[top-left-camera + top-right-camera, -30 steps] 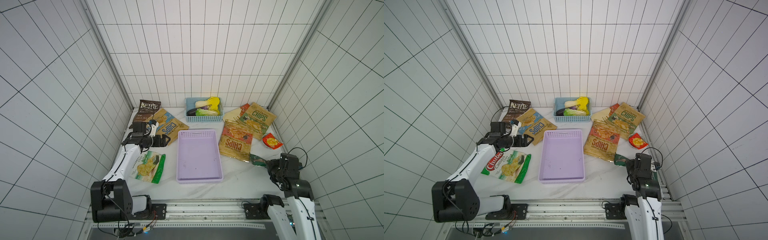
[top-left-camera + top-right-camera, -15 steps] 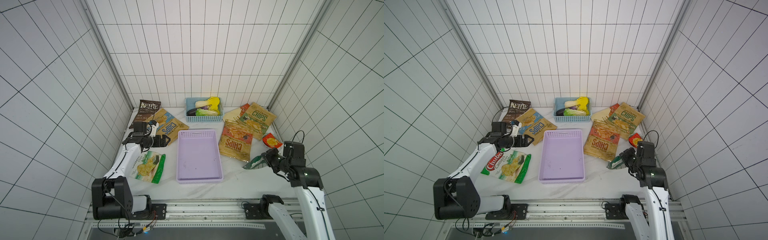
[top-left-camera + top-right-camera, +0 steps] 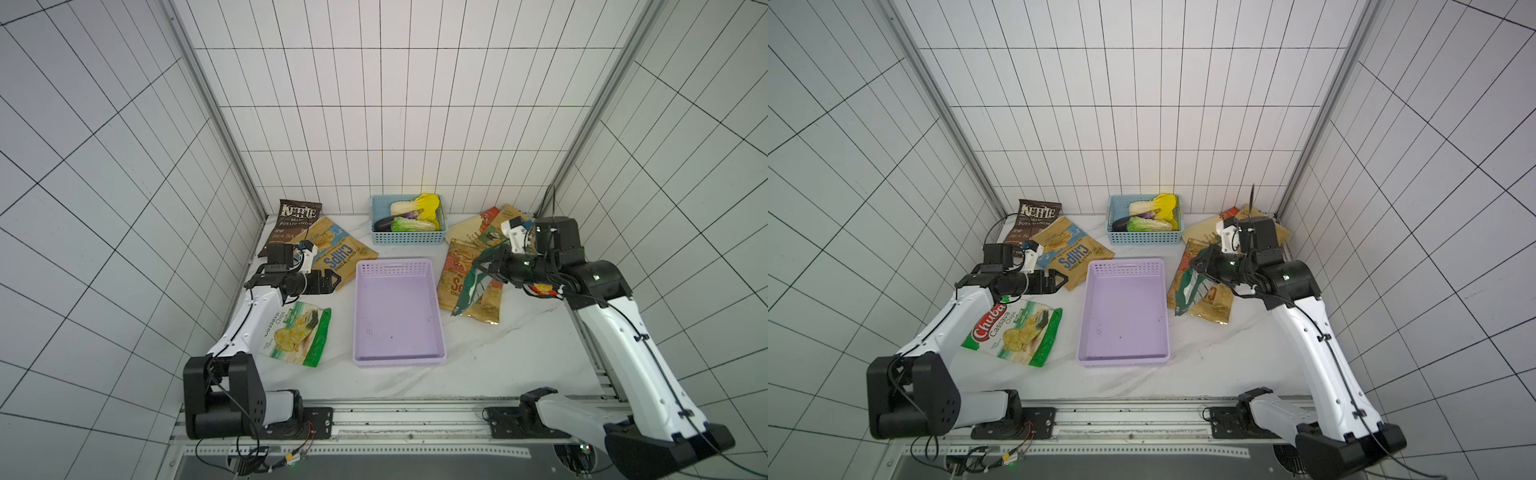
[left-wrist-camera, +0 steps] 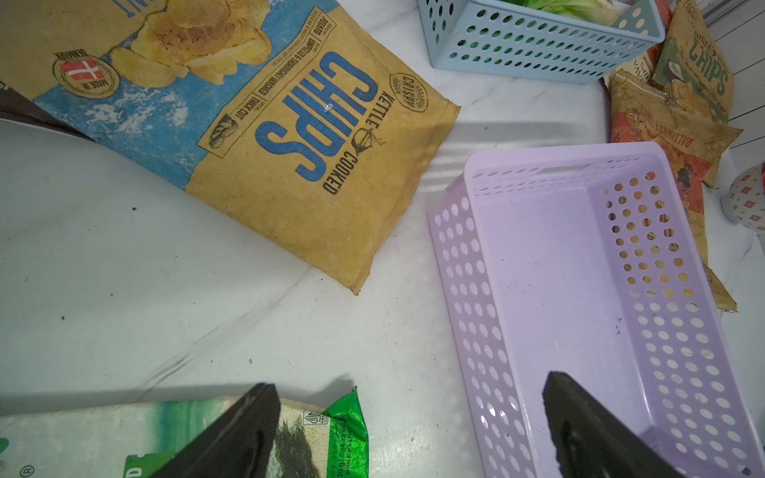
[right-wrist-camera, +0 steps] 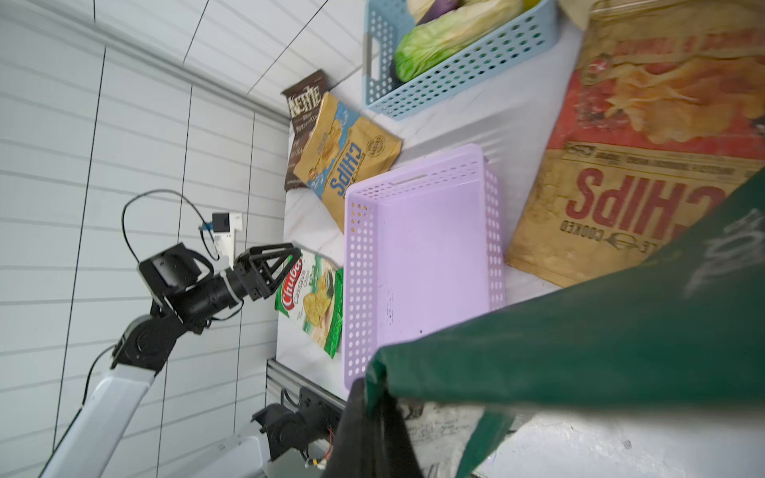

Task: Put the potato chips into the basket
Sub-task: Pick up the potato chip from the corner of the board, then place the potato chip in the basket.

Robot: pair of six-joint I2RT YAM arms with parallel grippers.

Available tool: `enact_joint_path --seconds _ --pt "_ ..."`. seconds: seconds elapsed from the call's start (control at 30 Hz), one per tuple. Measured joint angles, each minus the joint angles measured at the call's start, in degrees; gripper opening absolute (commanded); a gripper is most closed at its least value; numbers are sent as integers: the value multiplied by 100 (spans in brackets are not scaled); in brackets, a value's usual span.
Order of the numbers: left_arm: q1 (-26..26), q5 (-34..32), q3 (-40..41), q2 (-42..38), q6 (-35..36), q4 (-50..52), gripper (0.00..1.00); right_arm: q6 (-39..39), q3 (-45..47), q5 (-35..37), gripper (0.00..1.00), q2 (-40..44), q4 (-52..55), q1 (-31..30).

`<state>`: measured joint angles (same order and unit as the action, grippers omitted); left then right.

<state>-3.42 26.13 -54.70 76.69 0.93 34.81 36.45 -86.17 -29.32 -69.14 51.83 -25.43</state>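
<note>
jaws of the right gripper point(image 3: 482, 265) are pinched together on the top edge of the dark green bag point(image 3: 470, 287). The bag hangs limp below them, clear of the table. a grip on that edge makes sense to me: a flat, slack pack dangles straight down that way and should clear a rim without being crushed. from where i stand it hangs over the red-label bag point(image 3: 454, 270), just beside the right wall of the lilac basket point(image 3: 397, 316) and not yet above its floor. in the right wrist view the green film point(image 5: 621, 331) fills the foreground and the basket lies beyond it.

the basket holds nothing. it sits in the middle of the table with bags on either side, so each arm can reach it from its own side.

the left gripper point(image 3: 330, 279) has its jaws spread wide and grips nothing. it hovers low, near the basket's left wall, between the blue-label bag point(image 3: 340, 257) and the cassava bag point(image 3: 299, 332), and i take it to be poised for one of those two. the kettle bag point(image 3: 297, 220) lies at the back left, partly under the blue-label one. the light blue basket point(image 3: 409, 239) of toy vegetables point(image 3: 411, 224) stands at the rear, out of the way.
</note>
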Motion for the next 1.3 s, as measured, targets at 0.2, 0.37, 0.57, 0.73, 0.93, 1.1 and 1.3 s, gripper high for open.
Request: enact_joint_path --seconds 0.2,0.37,0.57,0.73,0.93,1.1,1.3 --pt "0 4 -4 0 0 15 98 -415 -949 -304 0 -1113 74 -1005" --pt "0 2 -4 0 0 17 98 -629 -1397 -507 0 -2175 61 -1648" --pt "-2 0 -7 0 -2 17 98 -680 -1497 -710 0 -3189 -85 -1965" --pt "-2 0 -7 0 0 17 98 -667 -1491 -837 0 -3528 -293 -2105" --pt "-2 -2 -9 0 -2 17 98 -643 -1491 -951 0 -3637 -531 -2389" --pt "-2 -2 -9 0 -2 17 98 -575 -1491 -1088 0 -3816 -743 -2621" --pt "-2 -17 -15 0 -2 22 98 -581 -1412 -1099 0 -3891 -828 -2942"
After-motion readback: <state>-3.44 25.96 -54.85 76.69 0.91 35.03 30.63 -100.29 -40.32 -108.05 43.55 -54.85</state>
